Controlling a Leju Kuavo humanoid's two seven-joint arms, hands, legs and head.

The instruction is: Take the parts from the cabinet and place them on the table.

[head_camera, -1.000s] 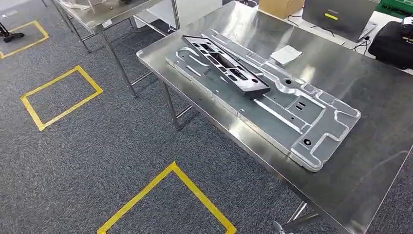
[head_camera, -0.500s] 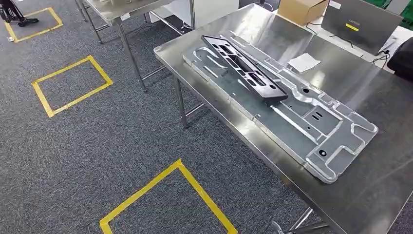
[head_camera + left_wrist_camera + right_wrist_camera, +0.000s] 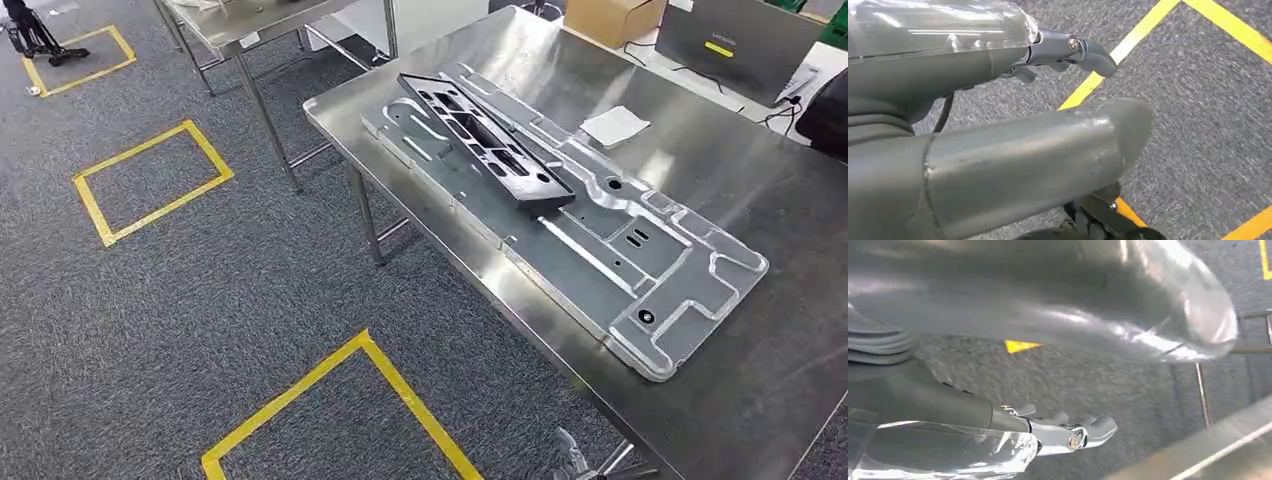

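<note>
We log a steel table (image 3: 720,150) on grey carpet (image 3: 200,300). A large silver machined plate (image 3: 640,270) lies flat on it, and a black slotted part (image 3: 485,140) rests on the plate's far half, touching it. A white sheet (image 3: 614,126) lies on the tabletop just beside the plate.

Left hand (image 3: 998,165): we see the thick grey thumb (image 3: 1038,155) apart from a dark finger (image 3: 1083,50) stretched forward, with nothing between them. It hangs over carpet and yellow floor tape (image 3: 1128,45), well apart from the parts on the table.

Right hand (image 3: 1048,325): the thumb (image 3: 1098,305) and fingers (image 3: 1088,430) are spread with bare carpet in the gap, and it holds nothing. Table legs (image 3: 1200,390) stand beyond the fingertips.

A second table (image 3: 240,20) stands further off, with a cardboard box (image 3: 610,18) beyond the steel table.
</note>
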